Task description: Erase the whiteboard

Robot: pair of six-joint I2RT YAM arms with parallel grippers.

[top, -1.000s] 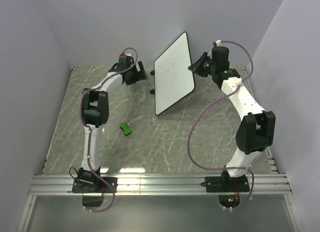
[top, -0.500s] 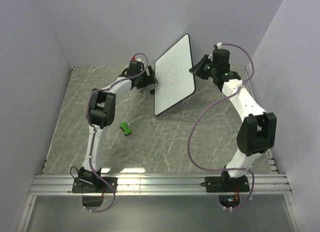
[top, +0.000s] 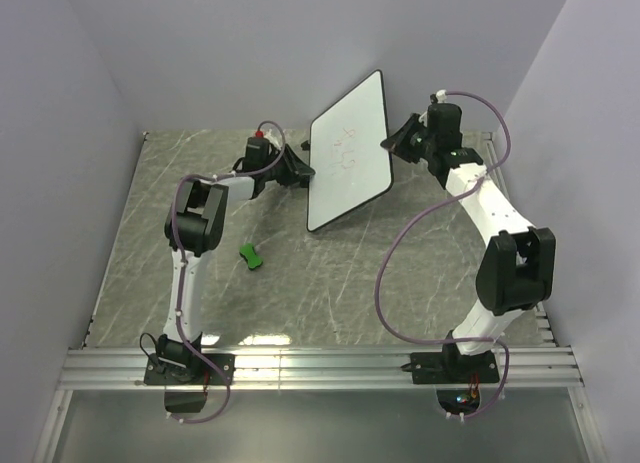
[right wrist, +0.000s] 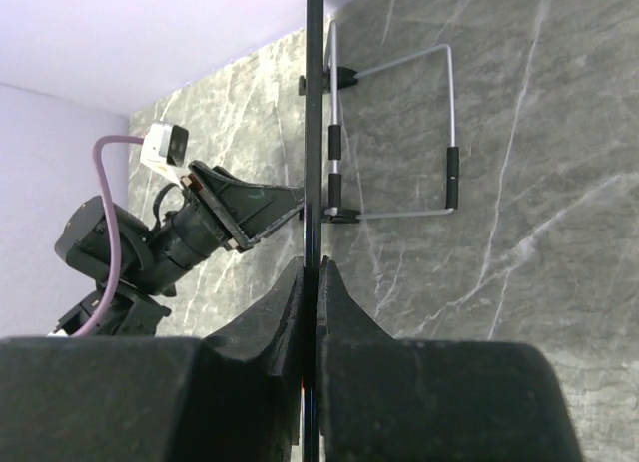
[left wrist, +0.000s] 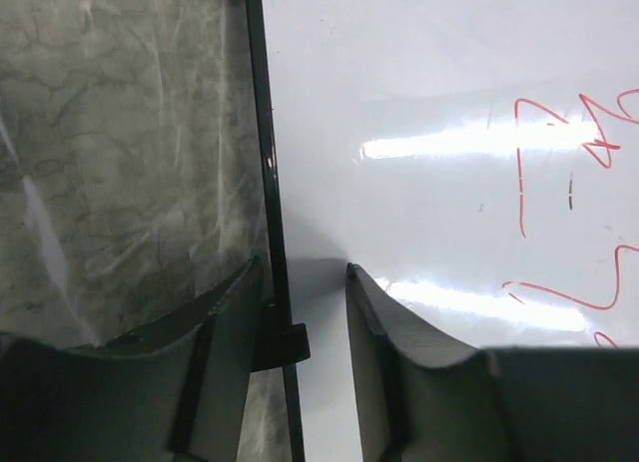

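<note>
Whiteboard (top: 348, 151) tilted up over the far part of the table (top: 400, 273), red scribbles (left wrist: 520, 173) on its face; my right gripper (right wrist: 311, 274) clamped tight on its black rim; my left gripper (left wrist: 303, 272) parted, jaws straddling the opposite edge.

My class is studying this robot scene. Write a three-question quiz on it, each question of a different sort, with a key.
1. Which gripper is clamped shut on the whiteboard at its edge?
2. Where is the green eraser? A stuck to the board; B lying on the table; C between a gripper's fingers.
3. True or false: the red marks are all wiped off.
Key: 1 the right gripper; 2 B; 3 false.
</note>
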